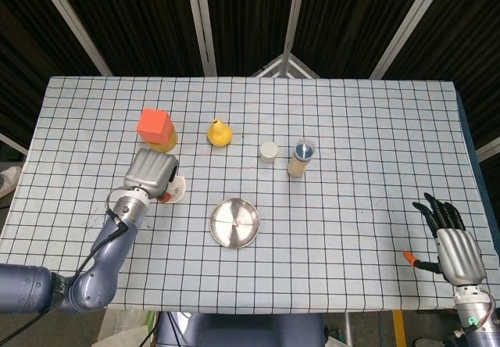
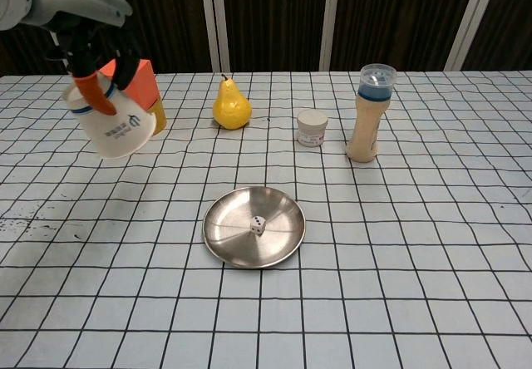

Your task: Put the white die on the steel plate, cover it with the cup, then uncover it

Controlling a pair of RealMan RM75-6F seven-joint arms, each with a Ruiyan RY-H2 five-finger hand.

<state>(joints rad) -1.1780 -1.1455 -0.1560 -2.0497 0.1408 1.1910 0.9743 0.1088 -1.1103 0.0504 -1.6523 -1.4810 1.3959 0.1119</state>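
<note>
Chest view shows the left hand [image 2: 93, 49] grasping the white, blue-banded cup [image 2: 112, 125], mouth tilted down, in the air. Well right of and below that hand, the round steel plate [image 2: 254, 226] holds the small white die [image 2: 258, 226], black pips up. Right hand [image 1: 455, 245] rests released, fingers spread.

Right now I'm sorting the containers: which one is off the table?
The white paper cup, held tilted in the air by the left robot hand. The small white jar and the blue-capped bottle stand on the table.

Bright, even overhead light; soft shadows (sharp focus except on the moving left hand and cup)
</note>
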